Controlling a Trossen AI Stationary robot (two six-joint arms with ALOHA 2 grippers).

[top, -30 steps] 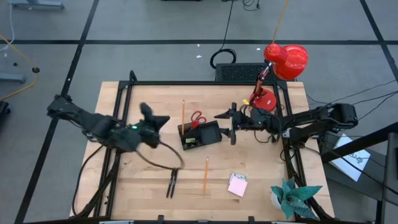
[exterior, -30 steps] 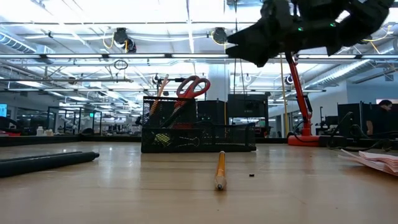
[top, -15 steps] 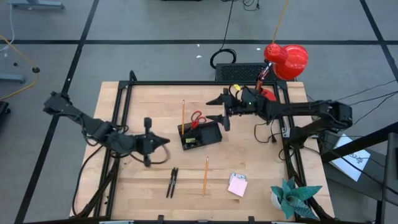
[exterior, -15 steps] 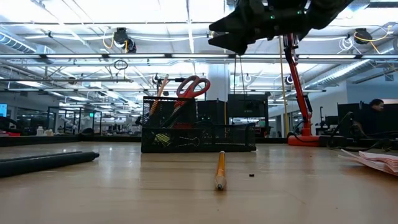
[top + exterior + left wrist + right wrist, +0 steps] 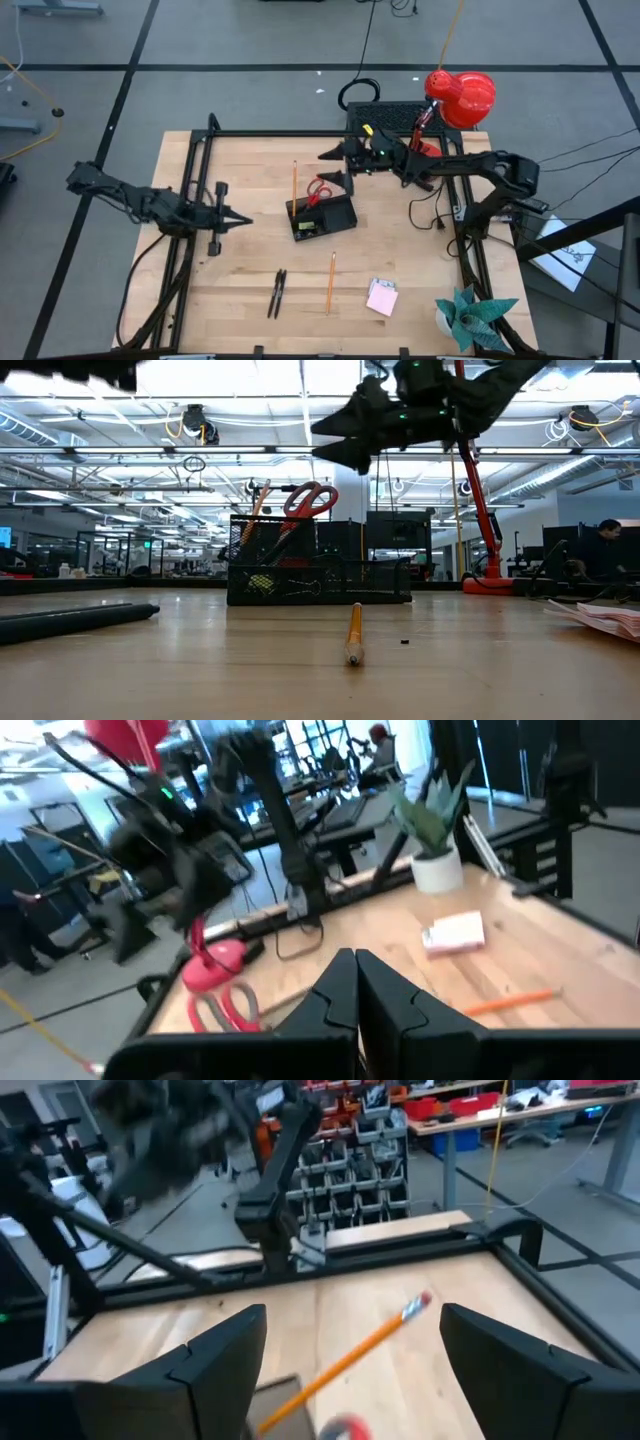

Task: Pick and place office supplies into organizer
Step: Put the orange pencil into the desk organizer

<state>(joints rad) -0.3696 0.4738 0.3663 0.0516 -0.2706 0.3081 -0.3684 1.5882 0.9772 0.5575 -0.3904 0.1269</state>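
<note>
A big bright room with shelves and ceiling lights sits behind a light wood table (image 5: 250, 270). Near the middle of the table stands the black organizer (image 5: 322, 217), a small mesh tray. The red scissors (image 5: 318, 191) stick up out of its taller part, with the handles on top, and 1 orange pencil leans in there beside them. In the low view you can see something small and yellow low down inside the organizer, but it is too small to tell what it is. Another pencil (image 5: 295, 180) lies flat on the table in front of the organizer, well apart. 2 black pens (image 5: 277, 293) lie side by side to the left of that pencil. The pink sticky-note pad (image 5: 381, 297) lies to its right, near the teal paper plant (image 5: 468, 314) at the table's front right corner. The red lamp (image 5: 458, 97) stands at the back right. The right tool (image 5: 340, 168) hangs in the air above the back of the organizer, its 2 fingers spread wide with nothing between them. The left tool (image 5: 232, 220) is off to the left side of the table, well apart from the organizer, its fingers pressed together and holding nothing.
</note>
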